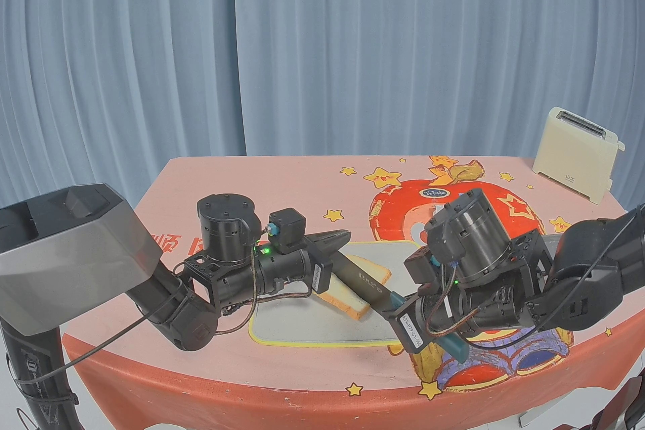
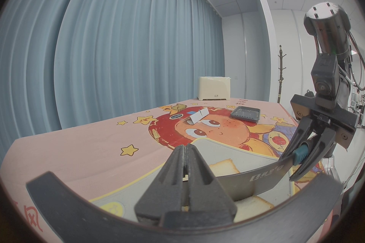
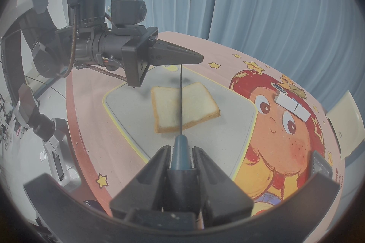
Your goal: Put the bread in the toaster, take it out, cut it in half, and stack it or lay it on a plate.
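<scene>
At the left side of the grey, yellow-edged cutting mat [image 1: 302,324], the left tool [image 1: 339,238] has its dark tapered fingers pressed together. Their tips sit right at the far end of the knife blade; I cannot tell whether they bear on its spine or only hover there. In the mat's middle lies the square slice of pale bread with a tan crust [image 3: 199,103], flat and seemingly uncut. The long dark-grey steel knife with a teal handle [image 1: 366,282] stands on edge along the slice's midline, on it or just over it. At the mat's near right edge, the right tool [image 1: 402,312] is clamped on that handle.

The step in hand looks to be the halving. To do it well, I judge the blade should stay upright and centred, with even downward pressure at both ends and short sawing strokes rather than a plain push. The crumb looks soft and springy and would squash. The firmer crust could drag the slice across the smooth mat, which looks thin and may itself slide on the pink printed cloth of the table [image 1: 222,183].

Right of the mat sits a shallow dark rectangular tray [image 2: 245,113], probably the plate. Well beyond the mat's far right stands the boxy, smooth cream toaster [image 1: 576,154].
</scene>
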Motion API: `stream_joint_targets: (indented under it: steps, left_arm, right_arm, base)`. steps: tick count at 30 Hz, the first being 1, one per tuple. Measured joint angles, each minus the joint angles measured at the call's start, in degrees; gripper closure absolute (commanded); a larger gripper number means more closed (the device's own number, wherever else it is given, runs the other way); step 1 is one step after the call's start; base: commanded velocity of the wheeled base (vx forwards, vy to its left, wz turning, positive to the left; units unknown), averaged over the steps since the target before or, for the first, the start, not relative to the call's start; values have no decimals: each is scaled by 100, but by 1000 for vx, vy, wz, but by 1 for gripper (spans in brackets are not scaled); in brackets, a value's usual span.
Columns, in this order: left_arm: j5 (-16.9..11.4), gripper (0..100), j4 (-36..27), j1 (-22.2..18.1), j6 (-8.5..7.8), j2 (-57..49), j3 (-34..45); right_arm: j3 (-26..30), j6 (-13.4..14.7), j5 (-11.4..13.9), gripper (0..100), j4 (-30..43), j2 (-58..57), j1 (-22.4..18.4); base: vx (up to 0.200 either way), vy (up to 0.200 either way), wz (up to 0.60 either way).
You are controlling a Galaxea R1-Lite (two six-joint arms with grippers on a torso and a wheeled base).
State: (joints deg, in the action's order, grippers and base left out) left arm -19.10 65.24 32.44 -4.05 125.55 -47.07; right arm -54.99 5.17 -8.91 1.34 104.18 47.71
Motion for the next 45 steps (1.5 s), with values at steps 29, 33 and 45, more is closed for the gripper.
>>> stream_joint_targets:
  steps: [29, 33, 45]
  left_arm:
    - [11, 100, -202, 226, 0, -405, -161]
    - [13, 100, -194, 250, 2, -396, -111]
    - [105, 100, -51, 293, -7, -171, 29]
  right_arm:
    - [12, 2, -1, 100, -1, -5, -1]
    - [6, 2, -4, 100, -4, -5, -1]
    - [-85, 18, -4, 100, -4, -29, -4]
  base:
    - [0, 0, 0]
    - [0, 0, 0]
    - [0, 0, 0]
